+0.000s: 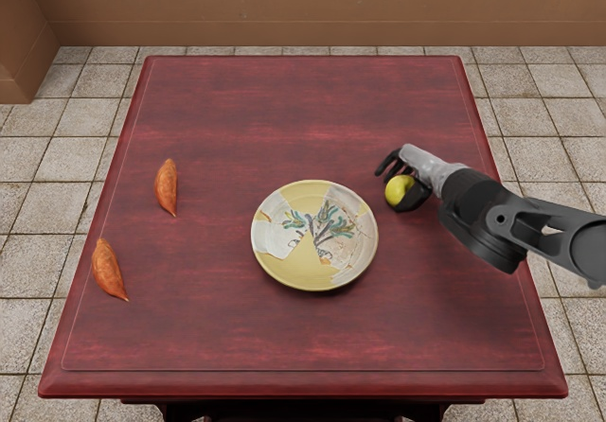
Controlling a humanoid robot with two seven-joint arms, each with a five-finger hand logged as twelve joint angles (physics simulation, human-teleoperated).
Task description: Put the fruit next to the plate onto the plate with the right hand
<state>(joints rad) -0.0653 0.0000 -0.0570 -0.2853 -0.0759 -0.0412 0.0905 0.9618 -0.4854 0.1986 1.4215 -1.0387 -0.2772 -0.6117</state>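
Yellow-green round fruit (398,189) sits just right of the yellow painted ceramic plate (294,267) at frame centre, my dark right hand (412,169) curled tight around it.

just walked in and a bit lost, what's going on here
The right robot hand has its fingers curled round a lemon just right of the plate. The lemon is not on the plate yet. Two orange pieces lie apart on the left side of the table, with nothing touching them.
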